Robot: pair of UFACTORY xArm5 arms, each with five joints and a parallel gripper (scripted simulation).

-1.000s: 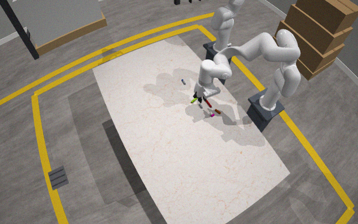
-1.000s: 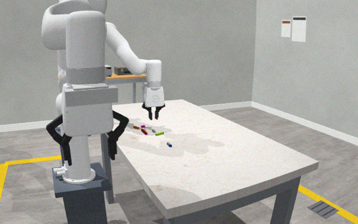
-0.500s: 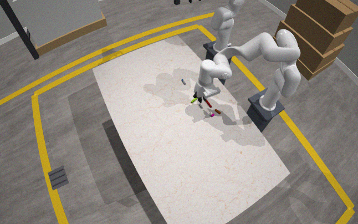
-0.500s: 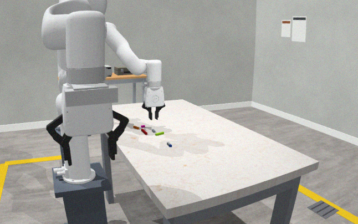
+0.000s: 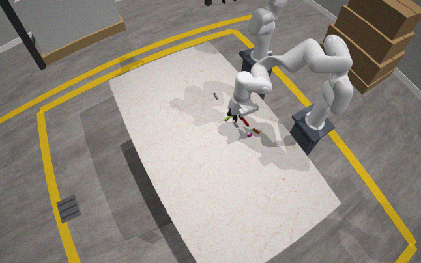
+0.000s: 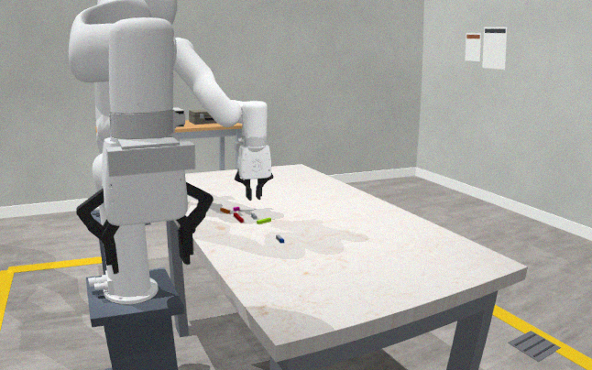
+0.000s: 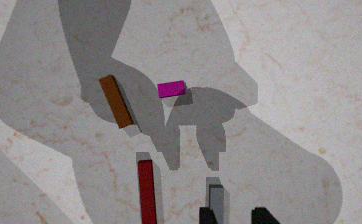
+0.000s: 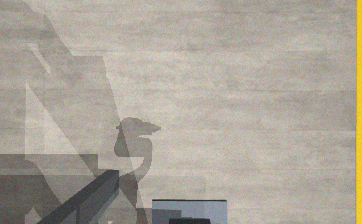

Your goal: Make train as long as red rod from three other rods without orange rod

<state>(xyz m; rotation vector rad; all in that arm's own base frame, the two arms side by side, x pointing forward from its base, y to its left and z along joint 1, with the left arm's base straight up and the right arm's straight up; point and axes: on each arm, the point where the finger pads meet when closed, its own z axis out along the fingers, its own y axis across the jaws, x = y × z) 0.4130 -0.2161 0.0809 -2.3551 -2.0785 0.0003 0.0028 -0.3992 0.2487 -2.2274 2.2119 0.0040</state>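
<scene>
My left gripper (image 6: 254, 198) (image 7: 233, 215) is partly open and empty, above the table near a grey rod (image 5: 236, 124) (image 6: 254, 215) (image 7: 216, 201). A lime rod (image 5: 227, 118) (image 6: 264, 221) lies beside it. The red rod (image 5: 245, 121) (image 6: 238, 217) (image 7: 146, 192) lies on its other side. The magenta rod (image 5: 249, 135) (image 6: 236, 209) (image 7: 171, 89) and the orange rod (image 5: 256, 130) (image 6: 224, 210) (image 7: 115, 101) lie apart. A blue rod (image 5: 215, 94) (image 6: 281, 239) lies farther off, seemingly end to end with another grey rod (image 5: 216, 97); any gap is too small to tell. My right gripper (image 6: 150, 266) is open and empty.
The right arm stands at the table's side with its gripper off the tabletop (image 5: 192, 144) (image 6: 362, 276). Arm shadows cover the rods' area. Stacked cardboard boxes (image 5: 375, 39) stand on the floor behind the arms.
</scene>
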